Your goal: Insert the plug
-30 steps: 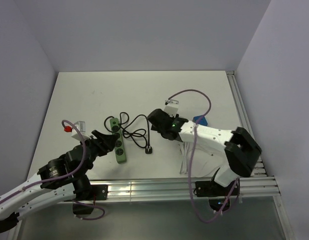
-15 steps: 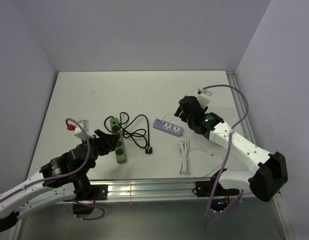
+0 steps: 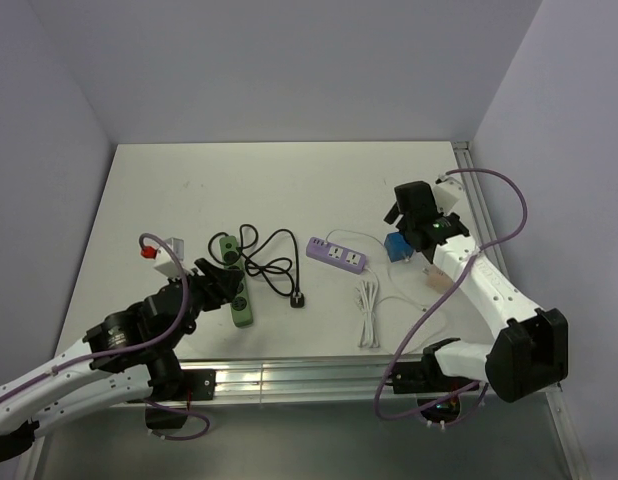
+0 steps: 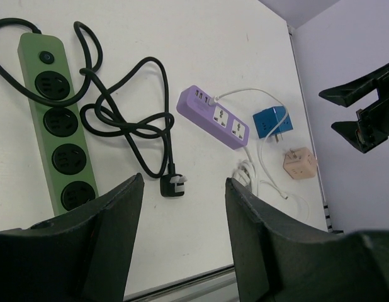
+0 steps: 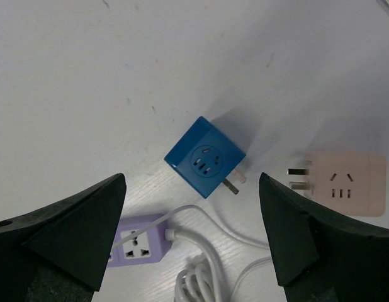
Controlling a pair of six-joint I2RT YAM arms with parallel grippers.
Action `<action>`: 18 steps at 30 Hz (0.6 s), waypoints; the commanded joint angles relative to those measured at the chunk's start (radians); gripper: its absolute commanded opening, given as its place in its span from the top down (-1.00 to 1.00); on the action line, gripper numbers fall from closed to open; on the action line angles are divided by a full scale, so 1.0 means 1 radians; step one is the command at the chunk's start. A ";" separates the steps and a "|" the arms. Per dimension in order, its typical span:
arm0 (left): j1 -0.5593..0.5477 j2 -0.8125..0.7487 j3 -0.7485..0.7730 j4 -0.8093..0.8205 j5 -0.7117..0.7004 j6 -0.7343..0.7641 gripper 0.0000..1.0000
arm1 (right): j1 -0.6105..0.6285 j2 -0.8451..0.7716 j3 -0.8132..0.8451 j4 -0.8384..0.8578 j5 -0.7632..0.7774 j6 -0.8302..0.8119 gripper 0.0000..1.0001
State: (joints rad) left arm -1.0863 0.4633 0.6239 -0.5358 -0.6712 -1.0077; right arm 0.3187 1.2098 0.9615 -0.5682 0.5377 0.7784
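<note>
Wide open and empty, the right jaws hang above the blue plug (image 5: 206,157), lying on the right of the surface (image 3: 289,190), likely to grasp it; the left jaws, open and empty, hover near the green strip (image 3: 236,283).

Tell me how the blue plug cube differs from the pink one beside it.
Colour: the blue plug is bright blue, while the pink adapter is pale pink.
Pose: in the right wrist view the blue plug lies turned diagonally, while the pink adapter lies square to the frame.
Shared: both are boxy adapters lying loose on the table, socket face up, with metal prongs on one side.
</note>
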 commanded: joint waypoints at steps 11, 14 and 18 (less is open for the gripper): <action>-0.003 0.156 0.076 -0.098 0.070 -0.074 -0.22 | -0.033 -0.038 -0.102 0.156 -0.211 -0.160 -0.76; -0.003 0.155 0.045 -0.138 0.042 -0.150 -0.24 | -0.033 -0.001 -0.066 0.105 -0.171 -0.163 -0.76; -0.003 0.187 0.030 -0.188 0.022 -0.238 -0.25 | -0.023 -0.016 -0.043 0.091 -0.186 -0.202 -0.72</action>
State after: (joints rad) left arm -1.0863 0.6281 0.6563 -0.6647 -0.6231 -1.1500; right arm 0.2852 1.2156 0.8700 -0.4908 0.3573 0.6254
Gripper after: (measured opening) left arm 0.626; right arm 0.866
